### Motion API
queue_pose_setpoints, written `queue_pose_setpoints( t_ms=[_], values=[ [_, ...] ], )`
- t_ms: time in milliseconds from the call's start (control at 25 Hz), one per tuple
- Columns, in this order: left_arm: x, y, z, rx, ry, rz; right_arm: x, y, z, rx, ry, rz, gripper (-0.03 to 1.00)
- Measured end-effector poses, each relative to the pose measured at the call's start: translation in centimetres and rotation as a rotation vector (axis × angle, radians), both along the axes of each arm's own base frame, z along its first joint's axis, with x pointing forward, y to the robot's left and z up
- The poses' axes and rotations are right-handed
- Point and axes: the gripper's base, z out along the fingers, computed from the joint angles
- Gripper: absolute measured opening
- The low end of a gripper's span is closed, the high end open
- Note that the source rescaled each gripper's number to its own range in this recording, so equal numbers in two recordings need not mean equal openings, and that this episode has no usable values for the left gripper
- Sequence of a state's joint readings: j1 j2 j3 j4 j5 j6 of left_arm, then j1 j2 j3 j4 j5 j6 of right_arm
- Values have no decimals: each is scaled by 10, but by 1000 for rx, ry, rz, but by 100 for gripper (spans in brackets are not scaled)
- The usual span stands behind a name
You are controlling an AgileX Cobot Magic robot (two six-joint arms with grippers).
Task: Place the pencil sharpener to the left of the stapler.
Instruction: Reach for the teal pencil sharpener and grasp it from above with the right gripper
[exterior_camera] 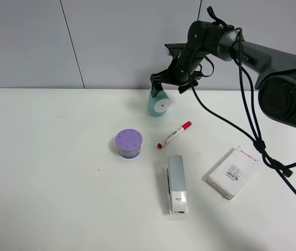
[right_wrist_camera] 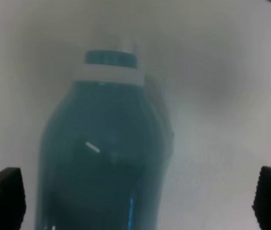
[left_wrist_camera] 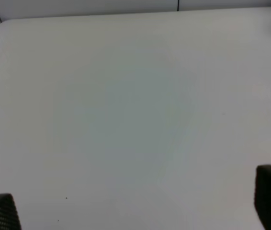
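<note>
The white table (exterior_camera: pixel 43 172) fills the scene. The black right arm (exterior_camera: pixel 252 52) reaches in from the right toward the table's far edge, and its right gripper (exterior_camera: pixel 170 86) hangs low just over the pencil sharpener (exterior_camera: pixel 159 104). A flat white box (exterior_camera: pixel 234 171) lies near the right edge. The grey and white stapler (exterior_camera: pixel 177 184) lies lengthwise at the near middle, with a purple round container (exterior_camera: pixel 128 143) to its far left.

The teal sharpener stands at the far side, well beyond the stapler, its white face toward the camera. In the right wrist view the sharpener (right_wrist_camera: pixel 104 158) sits between the two fingers (right_wrist_camera: pixel 4 194), which are spread wide and touch neither flank; it lies nearer one finger than the other. A red-capped marker (exterior_camera: pixel 174 134) lies between sharpener and stapler.

The left gripper (left_wrist_camera: pixel 135 206) has its fingers spread over bare table.
</note>
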State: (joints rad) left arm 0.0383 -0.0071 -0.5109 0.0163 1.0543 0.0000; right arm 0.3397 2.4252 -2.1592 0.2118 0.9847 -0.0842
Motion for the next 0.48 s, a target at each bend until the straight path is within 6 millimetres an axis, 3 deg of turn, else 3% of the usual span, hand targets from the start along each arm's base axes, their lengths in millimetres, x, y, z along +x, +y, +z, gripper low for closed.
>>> queue_pose_setpoints(
  t_ms=[280,480],
  values=[
    [0,0,0,0,0,0,-1,15,-19,-7,-6,22,87],
    [0,0,0,0,0,0,1,23,-19,11,-50,23,87]
  ],
)
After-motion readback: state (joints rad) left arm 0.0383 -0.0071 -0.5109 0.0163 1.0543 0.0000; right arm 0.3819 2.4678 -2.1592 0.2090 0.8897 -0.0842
